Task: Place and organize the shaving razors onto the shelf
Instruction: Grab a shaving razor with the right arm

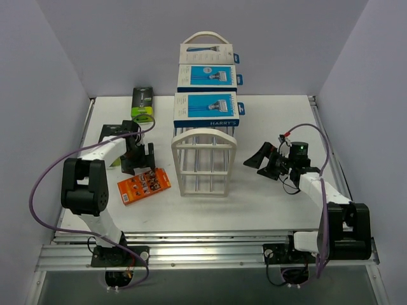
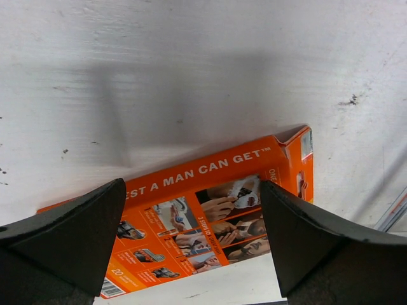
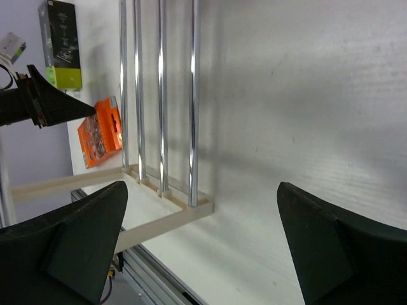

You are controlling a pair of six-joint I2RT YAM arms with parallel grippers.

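Left fingers [image 2: 70, 241]: apart — above orange box [image 2: 216, 166] on bench [image 2: 191, 76]
Right fingers [image 3: 343, 248]: apart — near shelf [image 3: 162, 95]
Shelf load: three blue boxes [image 1: 206, 108]

The white table [image 1: 267, 197] carries the shelf [image 1: 205, 139], orange box [image 1: 144, 185] and black-green box [image 1: 142, 101].

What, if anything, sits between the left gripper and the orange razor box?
Nothing visible. In the left wrist view the open left gripper looks straight at the orange box, jaws either side. From the top, nothing lies between that box and the shelf either.
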